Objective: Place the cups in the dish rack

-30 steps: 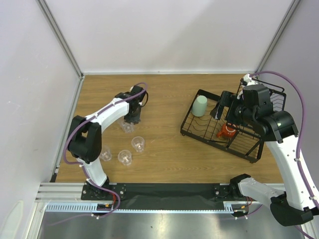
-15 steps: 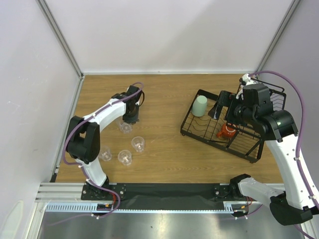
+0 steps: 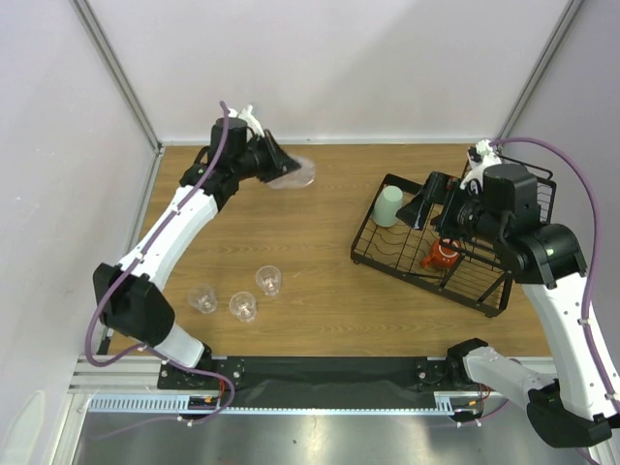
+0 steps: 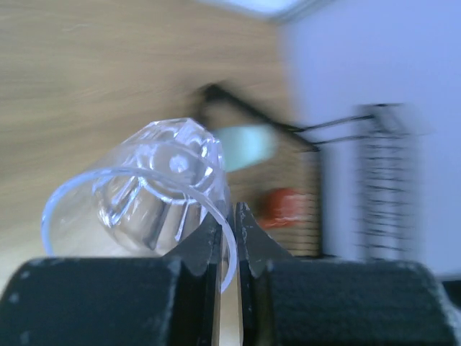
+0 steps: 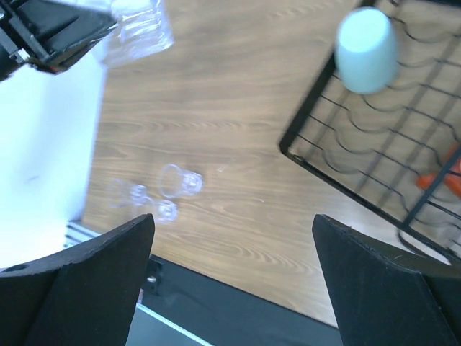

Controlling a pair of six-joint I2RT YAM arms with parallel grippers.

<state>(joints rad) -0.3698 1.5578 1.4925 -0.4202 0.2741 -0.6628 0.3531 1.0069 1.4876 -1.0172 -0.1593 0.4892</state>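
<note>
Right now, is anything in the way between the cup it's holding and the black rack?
Nothing on the table lies between the clear cup in the left gripper and the dish rack. The right gripper hangs over the rack.

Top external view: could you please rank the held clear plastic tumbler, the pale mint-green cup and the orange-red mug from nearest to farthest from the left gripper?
From the left gripper:
1. Clear plastic tumbler, held in that gripper.
2. Pale mint-green handleless cup, at the far-left corner of the black wire dish rack.
3. Orange-red handled mug, farther right inside the rack.
</note>
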